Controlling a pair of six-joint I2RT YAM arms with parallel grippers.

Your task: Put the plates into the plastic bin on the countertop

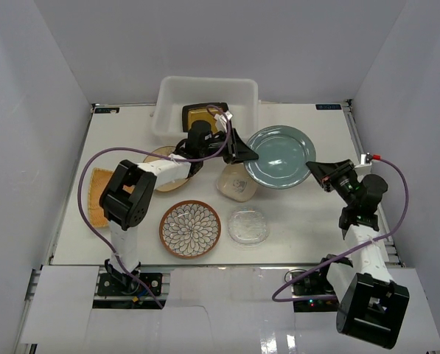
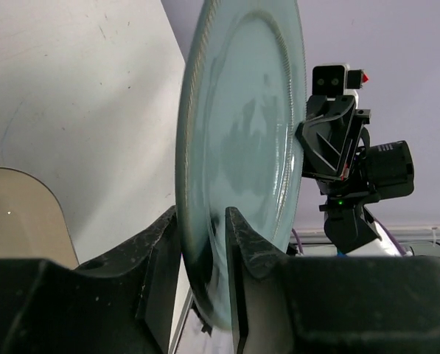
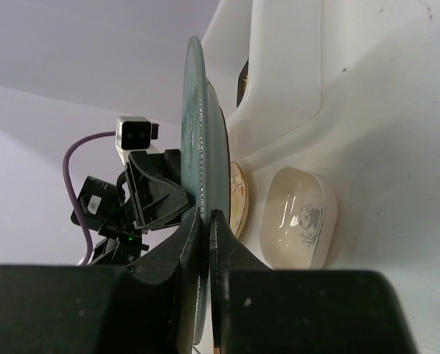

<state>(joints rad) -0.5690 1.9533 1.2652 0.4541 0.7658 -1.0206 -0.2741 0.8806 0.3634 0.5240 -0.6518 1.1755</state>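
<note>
Black fingers (image 2: 238, 243) of my left gripper (image 2: 203, 221) stand one on each face of the blue-green round plate (image 2: 242, 147), still some way apart and closing, not yet pinching it.

Right gripper (image 3: 203, 217): jaws almost closed, clamped on the same plate's thin edge (image 3: 201, 147) at the opposite side. Each wrist view looks across the plate at the other gripper.

Position, top view: the plate (image 1: 282, 156) is spanned between the left gripper (image 1: 245, 155) and the right gripper (image 1: 315, 168), just beside the right front corner of the plastic bin (image 1: 205, 81), outside it. It is lifted clear of the countertop (image 1: 308, 221).

In the bin: black-rimmed yellow square plate (image 1: 203, 116).

On the countertop:
- cream squarish bowl (image 1: 236, 182), close to the held plate, with a small dark drawing inside (image 3: 299, 217);
- clear glass plate (image 1: 248, 226);
- petal-patterned plate (image 1: 190, 228);
- tan fan-shaped plate (image 1: 98, 195);
- cream floral plate (image 1: 161, 155), partly under my left arm.

Writing: blue label (image 1: 326, 107) on the far rail, too small to read.
</note>
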